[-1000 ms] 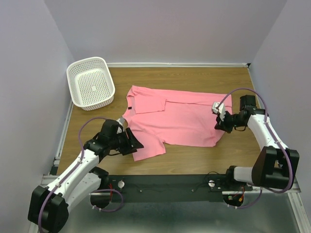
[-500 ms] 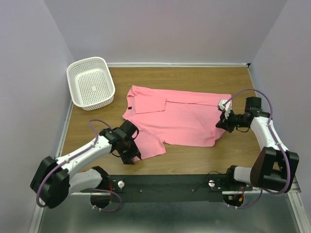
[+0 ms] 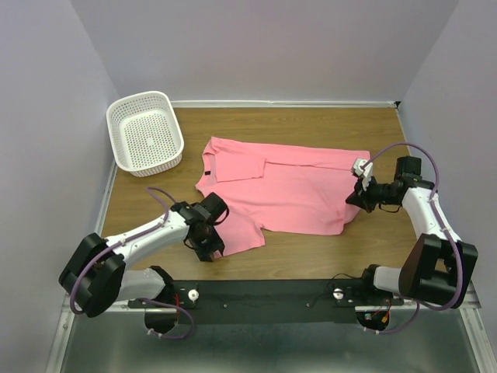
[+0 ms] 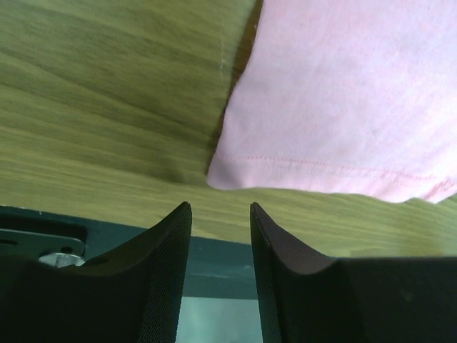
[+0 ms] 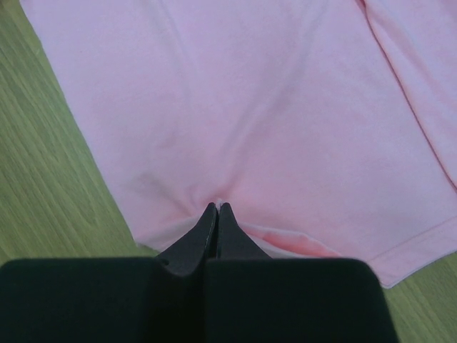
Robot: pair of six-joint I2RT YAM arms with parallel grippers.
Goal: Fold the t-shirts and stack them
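Folding barely begun: the pink t-shirt (image 3: 287, 190) is lying mostly flat on the desk (image 3: 311, 128), nothing stacked, while the right gripper (image 5: 216, 207) is clamping its fingers together on the hem and the left gripper (image 4: 220, 209) is hovering, fingers apart, just beside the near sleeve corner

The plain pink short-sleeved cloth t-shirt (image 3: 287, 186) is showing a soft, matt weave. The brown wooden bench (image 3: 326, 128) is looking grainy and matt; the white perforated plastic basket (image 3: 172, 128) is looking smooth.
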